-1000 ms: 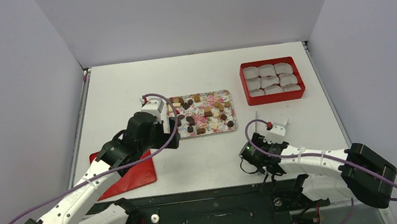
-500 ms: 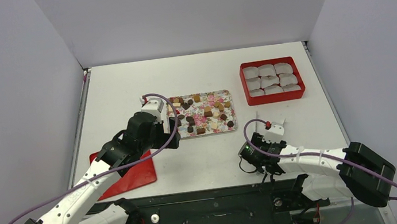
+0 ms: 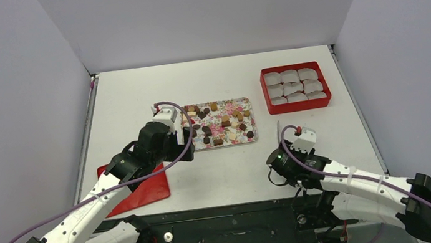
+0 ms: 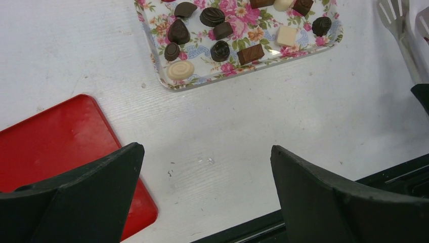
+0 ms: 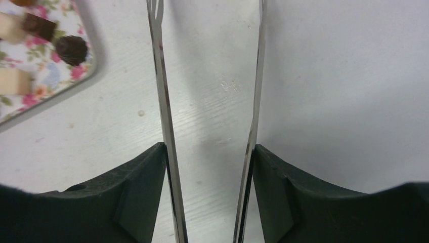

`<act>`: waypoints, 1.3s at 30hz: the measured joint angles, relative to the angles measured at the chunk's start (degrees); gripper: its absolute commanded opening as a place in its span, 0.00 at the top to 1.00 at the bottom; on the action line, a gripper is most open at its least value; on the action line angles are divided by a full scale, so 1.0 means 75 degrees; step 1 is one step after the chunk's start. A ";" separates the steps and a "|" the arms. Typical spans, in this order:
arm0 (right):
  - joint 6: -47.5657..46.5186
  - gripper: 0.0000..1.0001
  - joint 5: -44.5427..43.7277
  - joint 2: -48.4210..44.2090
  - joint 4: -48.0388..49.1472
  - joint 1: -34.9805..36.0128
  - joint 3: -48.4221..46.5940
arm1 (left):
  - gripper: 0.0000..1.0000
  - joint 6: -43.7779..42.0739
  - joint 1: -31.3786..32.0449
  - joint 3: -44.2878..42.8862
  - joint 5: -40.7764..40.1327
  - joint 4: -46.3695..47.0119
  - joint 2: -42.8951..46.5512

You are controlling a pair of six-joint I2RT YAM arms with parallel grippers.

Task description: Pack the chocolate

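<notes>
Several dark brown, tan and cream chocolates lie on the flower-patterned tray; they also show in the left wrist view and the right wrist view. My left gripper is open and empty above bare table just in front of the tray's near left corner. My right gripper is shut on metal tongs, whose two arms point away over the table to the right of the tray. The tongs' tips are empty in the left wrist view.
A red box with white paper cups stands at the back right. A flat red lid lies at the near left, under my left arm, and shows in the left wrist view. The table's near edge is close behind both grippers.
My right arm has swung to the right and its gripper with the tongs has shifted a little right and farther back. The left arm has not moved.
</notes>
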State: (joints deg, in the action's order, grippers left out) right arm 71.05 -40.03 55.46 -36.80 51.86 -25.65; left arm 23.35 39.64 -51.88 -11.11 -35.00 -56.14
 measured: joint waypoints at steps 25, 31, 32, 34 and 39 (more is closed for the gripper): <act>-0.2693 0.46 0.2404 -0.0688 -0.2562 -0.0073 -0.4838 | 0.03 -0.0146 -0.0003 -0.0006 -0.1422 -0.0525 0.0137; -0.3264 0.48 0.2815 0.0169 -0.2798 -0.0224 -0.5549 | 0.03 -0.0306 -0.0050 -0.0006 -0.1842 -0.0533 0.0236; -0.3366 0.49 0.2876 0.0318 -0.2827 -0.0254 -0.5625 | 0.03 -0.0356 -0.0055 -0.0006 -0.1903 -0.0539 0.0236; -0.3550 0.49 0.3002 0.0615 -0.2879 -0.0277 -0.5782 | 0.03 -0.0414 -0.0067 -0.0006 -0.2031 -0.0560 0.0236; -0.3975 0.50 0.3217 0.1230 -0.2911 -0.0437 -0.6114 | 0.03 -0.0460 -0.0102 0.0012 -0.2218 -0.0562 0.0259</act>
State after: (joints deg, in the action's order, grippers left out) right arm 41.23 -15.90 64.69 -58.63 48.58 -71.50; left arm 19.90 38.87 -51.79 -27.75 -39.22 -54.19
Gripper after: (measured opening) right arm 0.513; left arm 0.965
